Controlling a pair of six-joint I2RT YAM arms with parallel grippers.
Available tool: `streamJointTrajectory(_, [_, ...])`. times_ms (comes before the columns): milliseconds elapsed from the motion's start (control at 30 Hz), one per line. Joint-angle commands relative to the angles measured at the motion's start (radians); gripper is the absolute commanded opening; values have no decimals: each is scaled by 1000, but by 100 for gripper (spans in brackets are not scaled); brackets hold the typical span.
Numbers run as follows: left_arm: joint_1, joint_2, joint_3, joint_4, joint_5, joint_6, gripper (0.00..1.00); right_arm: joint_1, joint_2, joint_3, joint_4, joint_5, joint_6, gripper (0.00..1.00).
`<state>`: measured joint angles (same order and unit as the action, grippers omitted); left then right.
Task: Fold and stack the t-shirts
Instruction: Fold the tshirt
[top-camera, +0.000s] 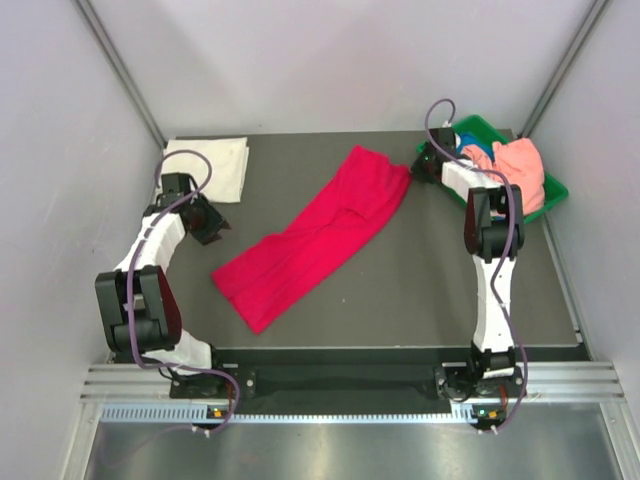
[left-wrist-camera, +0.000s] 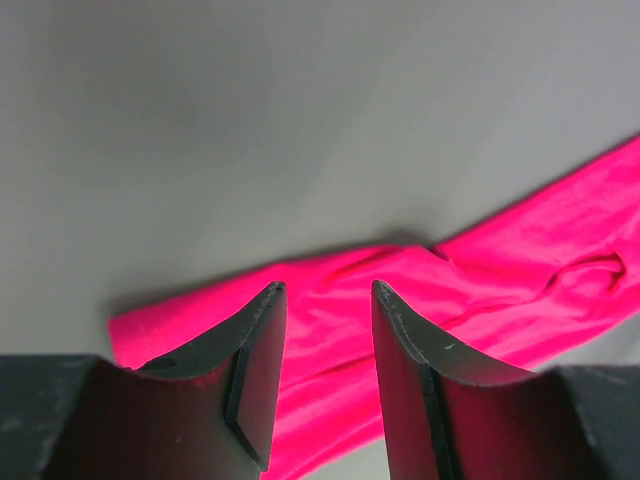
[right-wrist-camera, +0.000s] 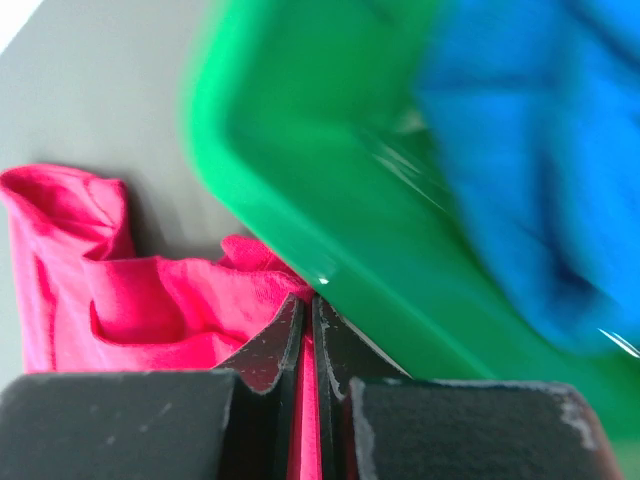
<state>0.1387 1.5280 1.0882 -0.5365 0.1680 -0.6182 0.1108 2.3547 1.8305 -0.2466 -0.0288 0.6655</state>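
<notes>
The green bin (top-camera: 556, 188) at the far right holds a salmon-pink shirt (top-camera: 522, 165) and a blue shirt (right-wrist-camera: 530, 150), the blue one blurred and mostly hidden behind the right arm. The right hand (right-wrist-camera: 308, 300) is closed on the far corner of the crimson-red shirt (top-camera: 320, 235), beside the bin wall. The shirt lies diagonally across the surface. The left hand (left-wrist-camera: 328, 288) hovers part-open and empty beside its near end. A folded white shirt (top-camera: 215, 165) lies far left.
</notes>
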Motion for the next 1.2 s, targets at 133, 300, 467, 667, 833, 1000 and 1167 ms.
streamJointTrajectory(133, [15,-71,-79,110,-91,-54,45,17,173,214,41,-46,29,0])
streamJointTrajectory(300, [22,-83,-123,130,-84,-94,45,17,268,424,33,-17,39,0])
streamJointTrajectory(467, [19,-109,-168,147,-131,-132,44,17,319,523,75,23,36,0])
streamJointTrajectory(667, [19,-101,-208,188,-87,-118,44,17,390,599,138,9,-4,2])
streamJointTrajectory(833, [21,-130,-261,228,-67,-115,44,26,310,570,116,0,-49,19])
streamJointTrajectory(1000, [19,-164,-287,312,36,-129,45,67,65,408,41,21,-102,35])
streamJointTrajectory(1167, [21,-140,-300,346,103,-120,45,141,-211,97,-135,133,0,45])
